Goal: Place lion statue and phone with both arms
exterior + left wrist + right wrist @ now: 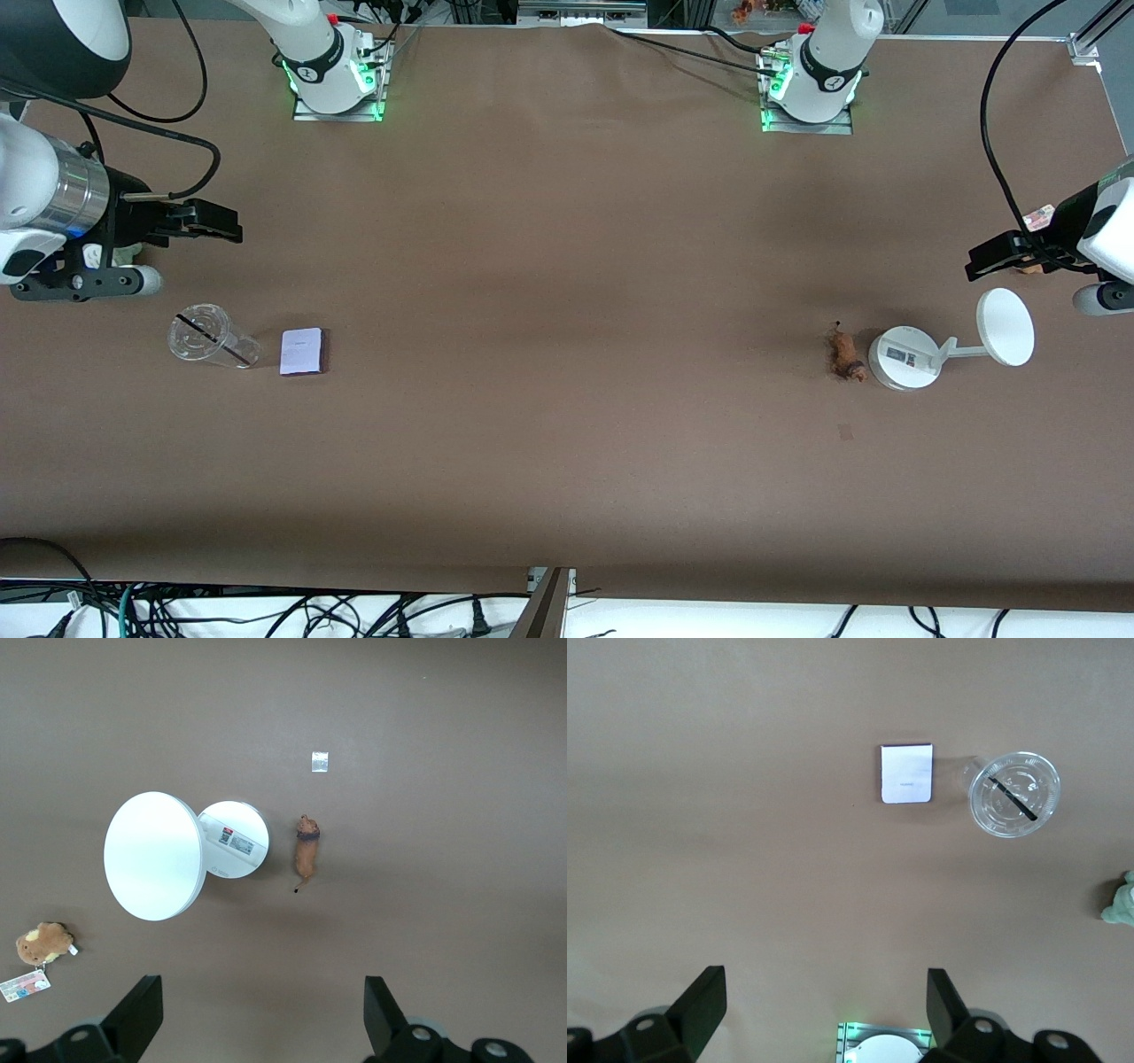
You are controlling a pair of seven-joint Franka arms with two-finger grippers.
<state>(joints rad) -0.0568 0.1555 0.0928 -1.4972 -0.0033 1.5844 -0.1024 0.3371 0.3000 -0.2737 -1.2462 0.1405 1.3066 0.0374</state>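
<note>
2 white arms (833, 53); green-lit bases; black pincers (208, 221); black cables.

This is a robotics lab, set up for recording manipulation trials. A wide table (567, 266) covered in plain brown cloth fills the frame. At the top of the frame two white robot arm bases (330, 66) are bolted onto metal plates, each ringed with green status lights. Black cables (997, 133) trail across the cloth at the upper corners, and a tangle of loose cables (266, 611) runs along the bottom edge. Aluminium frame struts (1090, 40) show at the upper right corner. The few small props on the cloth sit mostly in close pairs, like test pieces rather than household clutter.
</note>
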